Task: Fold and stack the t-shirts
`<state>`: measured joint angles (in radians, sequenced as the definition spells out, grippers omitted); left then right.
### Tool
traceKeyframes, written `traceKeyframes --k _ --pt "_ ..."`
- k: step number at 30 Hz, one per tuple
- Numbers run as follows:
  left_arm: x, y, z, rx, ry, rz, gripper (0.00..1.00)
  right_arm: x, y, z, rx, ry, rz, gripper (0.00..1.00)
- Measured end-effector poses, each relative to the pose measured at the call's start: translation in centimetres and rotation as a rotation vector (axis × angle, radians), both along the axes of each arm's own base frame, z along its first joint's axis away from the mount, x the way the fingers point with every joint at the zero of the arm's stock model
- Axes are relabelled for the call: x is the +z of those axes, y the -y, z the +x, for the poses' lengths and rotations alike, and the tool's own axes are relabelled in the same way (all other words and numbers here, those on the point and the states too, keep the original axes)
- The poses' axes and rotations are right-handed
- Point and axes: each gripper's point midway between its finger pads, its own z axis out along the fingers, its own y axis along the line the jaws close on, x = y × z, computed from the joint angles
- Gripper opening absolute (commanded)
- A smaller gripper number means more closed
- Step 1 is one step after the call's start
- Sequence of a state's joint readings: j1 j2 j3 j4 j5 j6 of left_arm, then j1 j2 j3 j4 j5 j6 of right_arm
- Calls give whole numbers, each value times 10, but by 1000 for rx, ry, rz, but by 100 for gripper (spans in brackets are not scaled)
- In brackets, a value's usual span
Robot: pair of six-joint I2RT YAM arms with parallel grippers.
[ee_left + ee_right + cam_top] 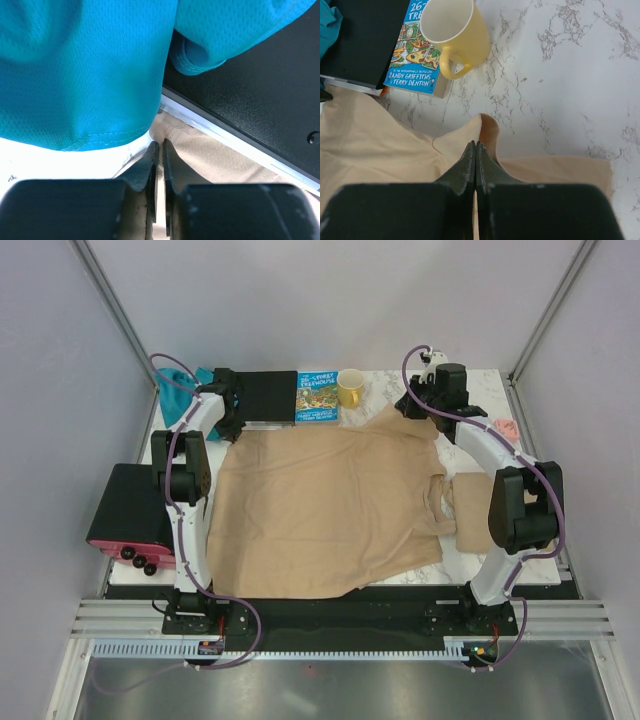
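Note:
A large tan t-shirt (320,510) lies spread flat across the middle of the table. My left gripper (232,428) is at its far left corner, jaws shut on the hem (160,142) beside the black board (260,100). At the shirt's far right corner my right gripper (412,410) is shut on a raised pinch of the cloth (475,143). A second tan t-shirt (468,502) lies folded at the right, partly under the right arm. The teal garment (180,390) is bunched at the far left corner and lies beside my left fingers (85,70).
Along the back edge stand the black board (268,395), a colourful book (317,397) and a yellow mug (350,388), the mug close to my right gripper (455,30). A pink object (508,428) sits at the right edge. A black and red box (130,515) is on the table's left side.

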<state>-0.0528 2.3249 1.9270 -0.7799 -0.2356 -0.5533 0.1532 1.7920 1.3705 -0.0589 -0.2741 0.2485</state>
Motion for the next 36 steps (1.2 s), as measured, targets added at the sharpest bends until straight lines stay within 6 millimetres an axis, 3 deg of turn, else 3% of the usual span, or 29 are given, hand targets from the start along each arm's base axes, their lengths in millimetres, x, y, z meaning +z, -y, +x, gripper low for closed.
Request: traceKeyframes --k 4,5,6,9,13,16,21,26,36 --pt "0 0 0 -1 3 0 10 -1 0 -1 1 -4 3 0" --pt "0 1 -1 -1 4 0 13 -1 0 -1 3 -4 5 0" --pt "1 1 -1 -1 4 0 23 -1 -1 -1 4 -4 5 0" --pt "1 1 -5 -7 -3 1 27 -1 -1 -1 6 -5 9 0" --pt "2 3 -19 -13 -25 3 27 -1 -1 -1 4 -7 12 0" --pt "0 7 -34 -23 -55 8 36 -1 -1 -1 4 -7 13 0" --pt "5 14 -47 -43 -72 34 41 -1 -3 -2 11 -10 20 0" --pt "19 15 -43 -46 -39 43 41 0 -3 -2 12 -10 21 0" --pt "52 14 -16 -43 57 50 41 0 -2 -2 10 -10 21 0"
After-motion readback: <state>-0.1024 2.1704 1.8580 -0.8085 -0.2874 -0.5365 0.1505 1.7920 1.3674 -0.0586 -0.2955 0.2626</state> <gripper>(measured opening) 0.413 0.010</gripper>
